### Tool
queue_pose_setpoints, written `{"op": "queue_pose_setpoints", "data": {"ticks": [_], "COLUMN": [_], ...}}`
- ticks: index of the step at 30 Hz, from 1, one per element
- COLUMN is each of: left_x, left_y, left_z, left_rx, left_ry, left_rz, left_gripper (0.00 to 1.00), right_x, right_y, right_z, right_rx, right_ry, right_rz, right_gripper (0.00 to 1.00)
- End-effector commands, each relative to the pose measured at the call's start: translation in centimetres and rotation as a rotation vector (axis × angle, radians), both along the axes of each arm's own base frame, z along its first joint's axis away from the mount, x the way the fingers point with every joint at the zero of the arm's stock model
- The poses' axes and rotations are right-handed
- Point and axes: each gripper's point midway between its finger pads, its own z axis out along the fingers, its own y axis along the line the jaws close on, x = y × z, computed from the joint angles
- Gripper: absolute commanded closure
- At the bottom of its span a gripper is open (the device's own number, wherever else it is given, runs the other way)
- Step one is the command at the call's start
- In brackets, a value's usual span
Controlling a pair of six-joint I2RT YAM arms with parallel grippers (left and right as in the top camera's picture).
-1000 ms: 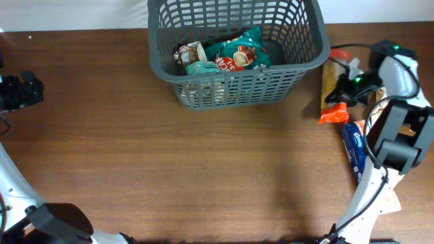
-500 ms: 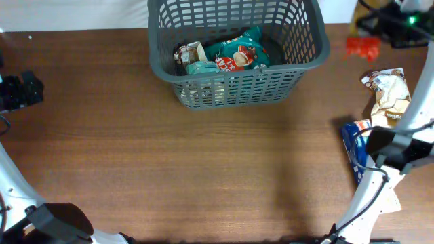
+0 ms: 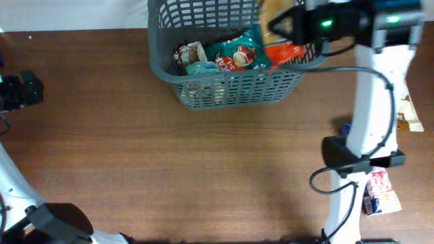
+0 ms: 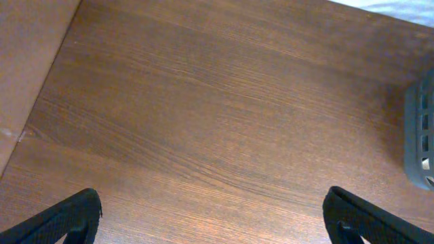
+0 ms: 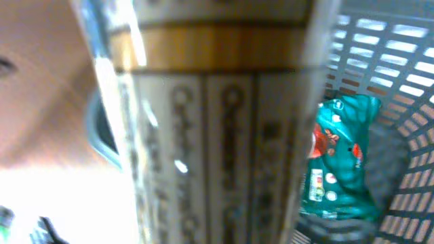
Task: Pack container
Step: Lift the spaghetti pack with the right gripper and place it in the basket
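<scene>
Brown wood tabletop (image 3: 203, 156) carries the container (image 3: 230, 91). Your right pincer (image 3: 283, 28), clamped on an orange packet (image 3: 288, 53), hangs above the container's right end; release looks straight down. Left pincer (image 4: 217, 217), spread, sits well left of it.

The dark grey plastic basket (image 3: 234, 91) is lattice-slotted. The teal foil snack packet (image 3: 237, 51) bears red and white print. The tan and orange plastic packet (image 3: 285, 53) carries lettering.

Right tool (image 3: 288, 27) seemingly clamped shut; left tool (image 4: 210, 196) spread wide.
</scene>
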Motion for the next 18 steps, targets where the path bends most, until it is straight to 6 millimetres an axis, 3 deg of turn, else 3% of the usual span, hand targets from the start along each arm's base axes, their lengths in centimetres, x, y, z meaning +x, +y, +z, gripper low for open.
{"op": "queue_pose_setpoints", "data": {"ticks": [1, 7, 13, 18], "left_x": [0.0, 0.0, 0.0, 0.0], "left_y": [-0.1, -0.1, -0.1, -0.1], "left_z": [0.0, 0.0, 0.0, 0.0], "left_rx": [-0.014, -0.014, -0.014, -0.014], "left_ry": [-0.006, -0.005, -0.005, -0.005], "left_rz": [0.003, 0.003, 0.003, 0.003], "left_gripper": [0.01, 0.01, 0.01, 0.01], "right_x": [0.1, 2.2, 4.6, 6.3], "right_y": [-0.3, -1.1, -0.9, 0.8], "right_z": [0.4, -0.5, -0.6, -4.2], "right_rx": [-0.266, -0.564, -0.643, -0.642], "right_ry": [-0.182, -0.358, -0.476, -0.481], "right_rz": [0.017, 0.102, 0.181, 0.315], "right_gripper": [0.96, 0.96, 0.96, 0.96]}}
